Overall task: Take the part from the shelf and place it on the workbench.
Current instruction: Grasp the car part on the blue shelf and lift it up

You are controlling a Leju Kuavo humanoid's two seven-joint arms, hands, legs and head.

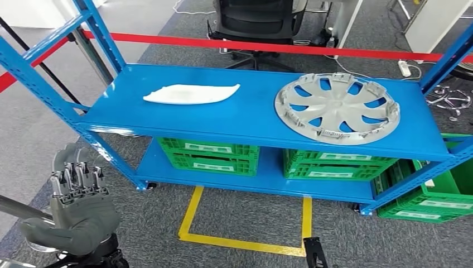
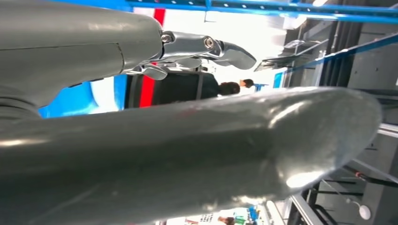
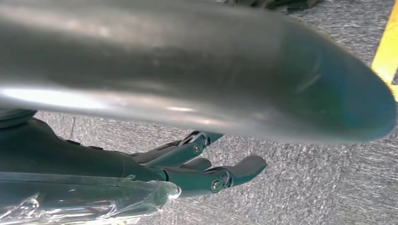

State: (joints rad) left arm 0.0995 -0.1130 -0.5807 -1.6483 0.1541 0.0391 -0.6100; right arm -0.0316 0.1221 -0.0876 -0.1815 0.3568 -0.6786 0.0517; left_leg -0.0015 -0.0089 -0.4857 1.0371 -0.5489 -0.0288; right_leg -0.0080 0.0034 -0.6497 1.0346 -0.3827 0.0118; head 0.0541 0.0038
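Observation:
A blue shelf (image 1: 245, 120) stands in front of me in the head view. On its top board lie a flat white curved part (image 1: 189, 94) on the left and a silver wheel cover (image 1: 337, 107) on the right. My left hand (image 1: 78, 206) is raised at the lower left, short of the shelf's left corner, with its fingers upright and apart and nothing in it. In the left wrist view, its thumb (image 2: 187, 150) and fingers (image 2: 206, 47) are spread. My right hand (image 3: 202, 164) hangs over the grey carpet with its fingers apart and holds nothing.
Green crates (image 1: 209, 155) (image 1: 329, 164) sit on the lower shelf, and more (image 1: 440, 195) stand on the floor at the right. A red barrier tape (image 1: 268, 46) runs behind the shelf, with an office chair (image 1: 259, 22) beyond. A yellow floor marking (image 1: 245, 243) lies before the shelf.

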